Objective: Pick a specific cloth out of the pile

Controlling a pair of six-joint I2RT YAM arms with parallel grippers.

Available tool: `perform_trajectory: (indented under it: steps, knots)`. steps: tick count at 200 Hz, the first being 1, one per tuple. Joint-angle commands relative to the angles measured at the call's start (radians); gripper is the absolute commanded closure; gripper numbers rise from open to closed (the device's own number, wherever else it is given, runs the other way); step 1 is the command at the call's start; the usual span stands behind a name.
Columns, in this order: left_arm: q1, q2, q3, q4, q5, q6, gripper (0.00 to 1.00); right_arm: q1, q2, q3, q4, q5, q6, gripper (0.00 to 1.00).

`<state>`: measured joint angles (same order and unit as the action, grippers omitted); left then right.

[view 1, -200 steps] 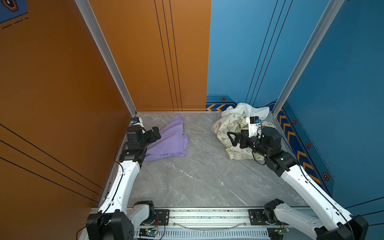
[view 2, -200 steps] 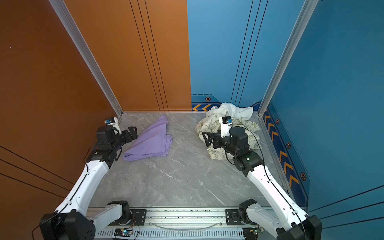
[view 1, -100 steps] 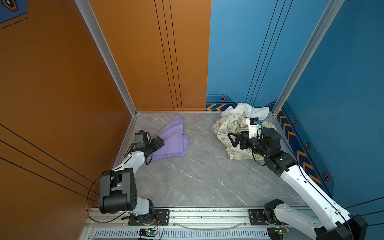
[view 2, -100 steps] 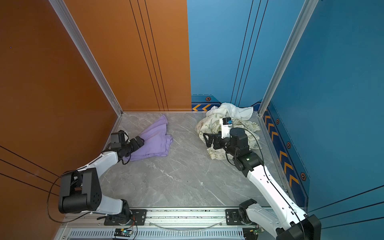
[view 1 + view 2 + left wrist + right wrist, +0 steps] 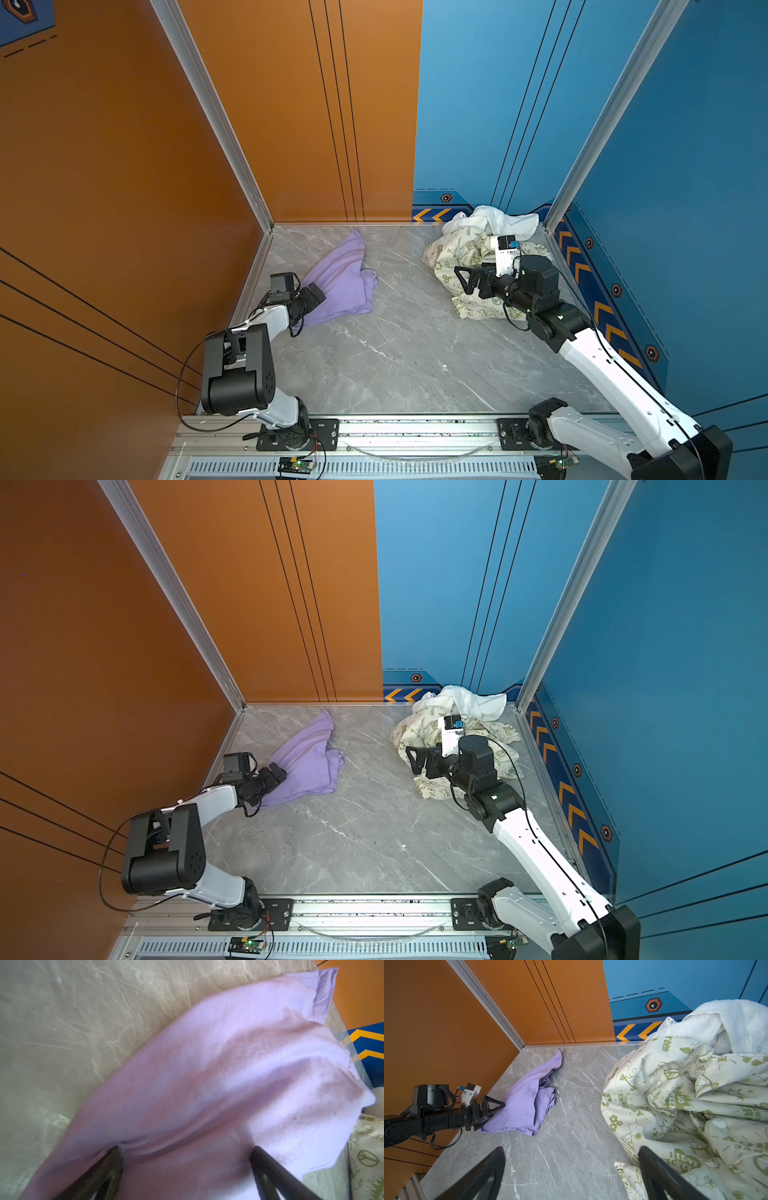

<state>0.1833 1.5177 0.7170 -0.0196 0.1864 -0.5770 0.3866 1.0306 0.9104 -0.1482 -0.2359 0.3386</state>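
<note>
The cloth [image 5: 341,279] lies directly ahead of my nearer left pincer [image 5: 316,296], which is spread over its near end, its long axis running away toward the back wall [image 5: 316,158].

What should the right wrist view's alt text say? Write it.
A lavender cloth lies crumpled on the grey marble tabletop, the left gripper open at its edge. A cream green-printed cloth and a white cloth are heaped apart from it.

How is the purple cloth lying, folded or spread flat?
Loosely folded: the purple cloth lies doubled over in rumpled layers, stacked edges visible in the right wrist view.
</note>
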Motion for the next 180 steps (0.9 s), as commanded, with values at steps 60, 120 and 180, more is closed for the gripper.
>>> perform_trajectory:
  steps: [60, 120, 180]
  knots:
    - [-0.048, -0.448, 0.007, -0.083, -0.191, 0.248, 0.02, -0.012, -0.086, -0.052, 0.035, 0.066, -0.030, 0.00]
    - [-0.104, -0.713, -0.271, 0.236, -0.283, 0.424, 0.02, -0.077, -0.182, -0.204, 0.046, 0.183, -0.054, 0.00]
    - [-0.152, -0.565, -0.393, 0.463, -0.408, 0.384, 0.02, -0.210, -0.289, -0.420, 0.152, 0.347, -0.086, 0.00]
